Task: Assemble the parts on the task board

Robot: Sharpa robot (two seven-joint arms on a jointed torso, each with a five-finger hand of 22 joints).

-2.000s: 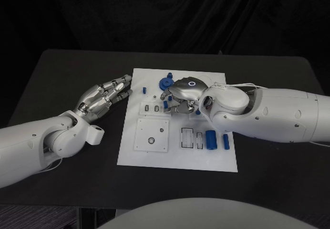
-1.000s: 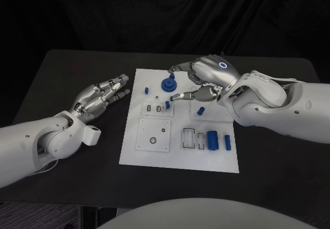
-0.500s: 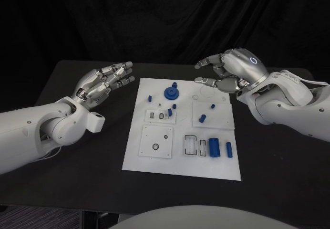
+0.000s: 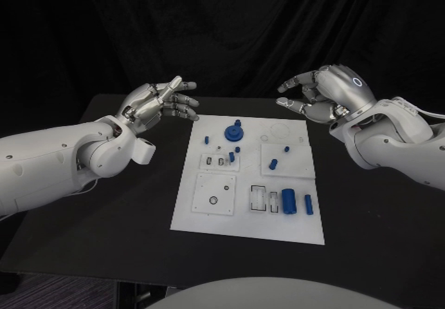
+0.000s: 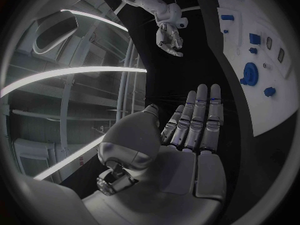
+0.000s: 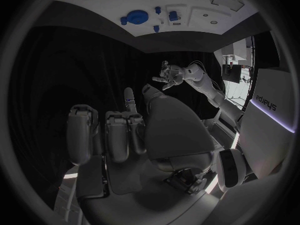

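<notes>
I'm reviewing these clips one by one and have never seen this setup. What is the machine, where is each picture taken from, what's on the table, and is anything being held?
This is a two-armed robot with white arms ending in silver many-fingered hands. The square picture comes from a camera on its head, looking down at a black table. The two round pictures come from fisheye cameras at each wrist, looking past that arm's own palm.

In the head view the left hand and the right hand are both raised above the back part of the table, clear of the task board. That board is the white plate in the middle. On it are small blue parts, among them a round gear-like piece and a blue cylinder lying near some slots.

Neither hand holds anything. The left hand's fingers are apart; the right hand's are loosely curled.
</notes>
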